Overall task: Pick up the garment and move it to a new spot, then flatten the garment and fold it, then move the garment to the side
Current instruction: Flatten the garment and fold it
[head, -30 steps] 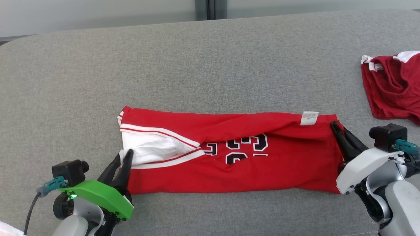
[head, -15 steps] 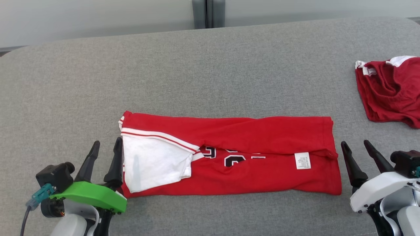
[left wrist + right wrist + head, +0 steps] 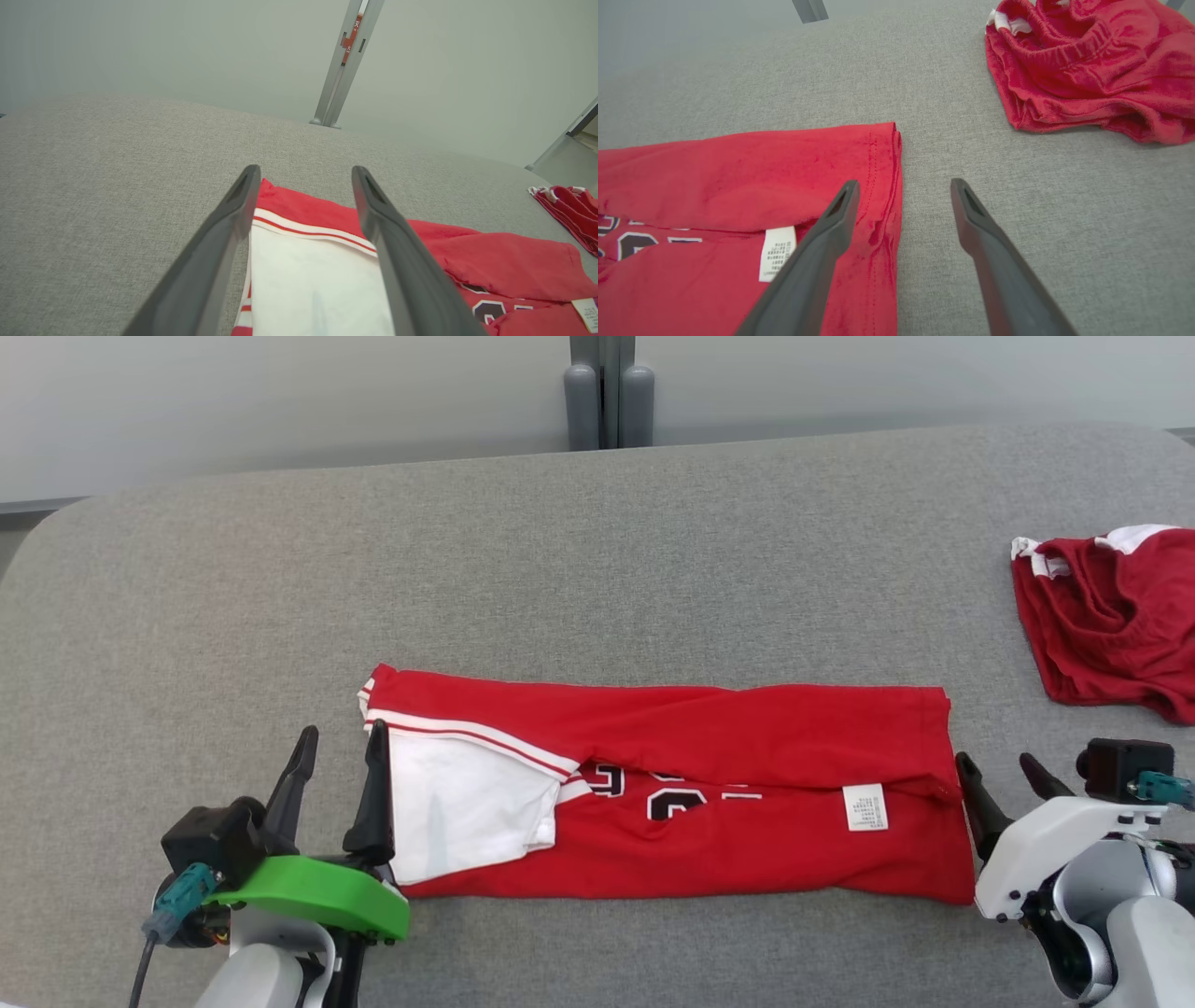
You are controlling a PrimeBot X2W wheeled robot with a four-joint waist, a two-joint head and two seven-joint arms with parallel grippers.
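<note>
The garment [image 3: 709, 737] lies folded into a long red band across the grey surface, its white sleeve [image 3: 462, 807] at the left end and a small white tag [image 3: 864, 805] near the right end. Part of the black print shows at the fold. My left gripper [image 3: 339, 747] stands open at the sleeve end, holding nothing; in the left wrist view its fingers [image 3: 402, 252] straddle the white sleeve [image 3: 308, 280]. My right gripper [image 3: 1001, 771] is open just beside the right hem [image 3: 885, 186], holding nothing.
A smaller dark red garment [image 3: 1111, 621] with white trim lies crumpled at the far right, seen too in the right wrist view [image 3: 1083, 70]. Grey padded surface [image 3: 597, 569] stretches behind the fold. A grey post [image 3: 609, 392] stands beyond the far edge.
Both grippers have opened and let go of the garment's ends. The top layer has dropped forward, so the tag now lies lower. The head camera has tilted, shifting the whole picture.
</note>
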